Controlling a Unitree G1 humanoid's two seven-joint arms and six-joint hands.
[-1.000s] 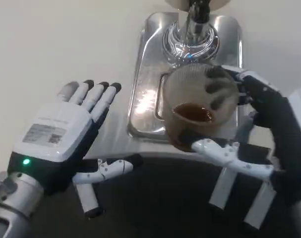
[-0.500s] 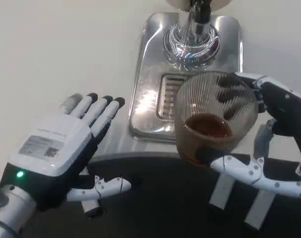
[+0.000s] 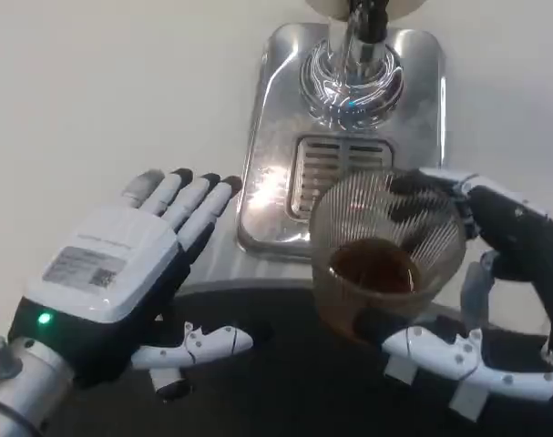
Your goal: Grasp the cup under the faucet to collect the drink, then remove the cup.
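A ribbed clear glass cup [image 3: 385, 250] with dark brown drink in its bottom is held by my right hand [image 3: 495, 282], its fingers wrapped around the cup's right side and its thumb under the front. The cup hangs over the front edge of the steel drip tray [image 3: 274, 164], away from the chrome faucet [image 3: 353, 64] at the tray's back. My left hand [image 3: 121, 273] hovers open to the left of the tray, fingers spread flat, holding nothing.
The slotted drain grate [image 3: 326, 164] lies bare in the tray's middle. A dark surface [image 3: 285, 382] runs along the near edge below both hands. White tabletop [image 3: 103, 91] stretches to the left.
My right hand has carried the cup away from under the faucet, toward me and lower, uncovering the grate. My left hand drifted slightly right.
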